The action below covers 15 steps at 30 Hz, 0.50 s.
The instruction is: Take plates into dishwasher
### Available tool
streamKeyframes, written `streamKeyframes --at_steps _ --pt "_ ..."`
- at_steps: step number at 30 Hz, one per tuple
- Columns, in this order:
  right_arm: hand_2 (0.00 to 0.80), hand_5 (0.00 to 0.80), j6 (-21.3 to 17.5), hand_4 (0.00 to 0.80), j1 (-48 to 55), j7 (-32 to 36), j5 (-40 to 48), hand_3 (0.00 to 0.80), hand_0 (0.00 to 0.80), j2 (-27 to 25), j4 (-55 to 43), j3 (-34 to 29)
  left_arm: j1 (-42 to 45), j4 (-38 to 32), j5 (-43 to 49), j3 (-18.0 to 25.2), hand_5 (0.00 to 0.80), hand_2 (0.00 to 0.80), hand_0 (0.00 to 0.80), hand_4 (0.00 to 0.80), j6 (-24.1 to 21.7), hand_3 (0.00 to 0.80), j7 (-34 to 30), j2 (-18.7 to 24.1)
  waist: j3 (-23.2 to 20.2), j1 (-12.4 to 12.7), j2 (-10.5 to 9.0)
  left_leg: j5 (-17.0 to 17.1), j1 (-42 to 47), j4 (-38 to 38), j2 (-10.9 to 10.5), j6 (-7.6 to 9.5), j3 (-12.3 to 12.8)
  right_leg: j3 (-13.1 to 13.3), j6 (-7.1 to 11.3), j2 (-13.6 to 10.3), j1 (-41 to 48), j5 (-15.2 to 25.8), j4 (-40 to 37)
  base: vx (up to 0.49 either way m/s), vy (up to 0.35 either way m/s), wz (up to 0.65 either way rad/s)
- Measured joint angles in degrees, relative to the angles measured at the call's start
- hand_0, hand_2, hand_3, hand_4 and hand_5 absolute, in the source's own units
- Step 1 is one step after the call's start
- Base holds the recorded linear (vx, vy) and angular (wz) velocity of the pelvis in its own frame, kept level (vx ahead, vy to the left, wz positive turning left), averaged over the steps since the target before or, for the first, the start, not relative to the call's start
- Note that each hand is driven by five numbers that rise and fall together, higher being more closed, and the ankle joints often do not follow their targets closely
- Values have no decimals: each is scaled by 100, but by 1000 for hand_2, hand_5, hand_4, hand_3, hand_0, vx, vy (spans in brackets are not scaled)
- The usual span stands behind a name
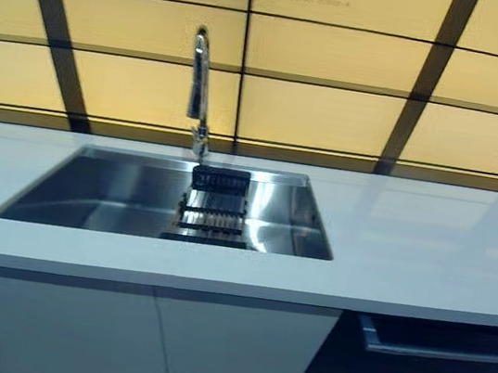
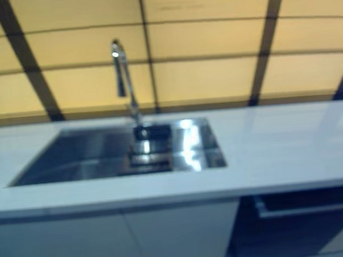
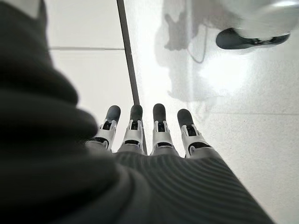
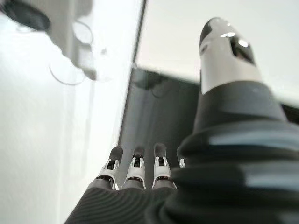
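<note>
No plates show in any view. The dishwasher [image 1: 429, 359] sits under the counter at the lower right, dark, with its door closed and a long bar handle [image 1: 435, 350]. Neither hand appears in the eye views. In the left wrist view my left hand [image 3: 145, 140] hangs with straight fingers over the pale floor, holding nothing. In the right wrist view my right hand [image 4: 140, 170] also has straight fingers and thumb, empty, beside a dark panel [image 4: 159, 116].
A white counter [image 1: 428, 241] runs across the view, with a steel sink [image 1: 116, 195] set in it. A tall faucet [image 1: 198, 85] stands behind the sink, and a dark rack [image 1: 215, 210] sits inside it. White cabinet doors [image 1: 114, 335] lie below.
</note>
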Motion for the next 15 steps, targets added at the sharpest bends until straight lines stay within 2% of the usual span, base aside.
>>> streamKeyframes --at_steps 1,3,5,6,9,15 --pt "0 0 2 0 0 68 7 0 0 109 157 10 -62 -29 0 -7 0 0 0 0 -34 0 -9 64 13 -7 -109 110 20 -228 -161 159 23 44 78 -178 -132 -12 125 -304 407 33" --pt "0 0 2 0 66 206 55 0 0 264 284 15 -102 -25 2 -161 0 0 0 0 -76 0 -46 191 34 20 -270 284 67 -397 -463 361 -40 45 178 -464 -210 47 269 -210 290 18" --pt "0 0 9 0 136 323 59 0 0 285 369 24 -98 -23 4 -289 0 0 0 0 -80 0 -90 267 44 20 -279 378 188 -611 -532 518 -76 37 241 -448 -340 10 397 -230 296 6" --pt "0 0 10 0 138 349 60 0 0 286 368 22 -101 -19 8 -305 0 0 0 0 -80 0 -88 307 59 26 -282 442 167 -646 -550 559 -58 -20 273 -287 -437 62 318 -296 342 11" --pt "0 0 22 0 201 531 103 0 0 282 370 27 -26 -5 53 -394 0 0 0 0 -73 0 -92 378 90 43 -358 512 168 -652 -605 547 -30 -60 214 -252 -290 494 -35 -196 136 -2" --pt "0 0 54 0 131 742 107 0 0 401 400 235 15 104 61 -375 0 0 0 0 43 0 -123 508 243 61 -463 475 135 -594 -586 555 1 14 172 -200 -266 575 -31 -150 4 -5"
